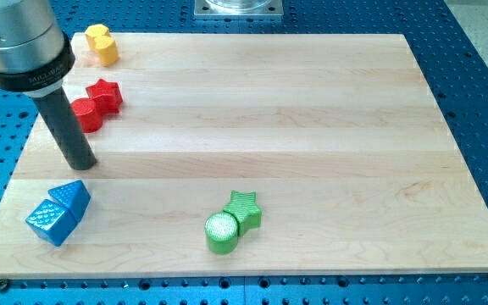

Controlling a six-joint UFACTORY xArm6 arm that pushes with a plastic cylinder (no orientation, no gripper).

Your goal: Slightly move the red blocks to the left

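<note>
- Wooden board: pale planked top on a blue perforated table; the flat surface my tip slides on. Blocks sit in small clusters, mostly toward the view's left, with the middle and right bare.
- Arm housing: silver and black cylinder at the view's top left, carrying the dark rod down to the board.
- Green pair: a green cylinder touching a green star, near the view's bottom centre, well apart from the work; no part in the task.
- Blue pair: a blue cube touching a blue triangular block, at the view's lower left, just below the tip.
- Red pair, the task's things: a red star touching a red cylinder, near the left edge in the upper left. Little board remains to their left, which fits the call for only a slight move.
- Yellow pair: two touching many-sided blocks, top left corner, apart from the reds.
- My tip: a plain rod end with nothing to open or close and nothing held; it rests on the board below the red cylinder, with no contact visible. Judgement: to push leftward it must first come round to the reds' right side.
</note>
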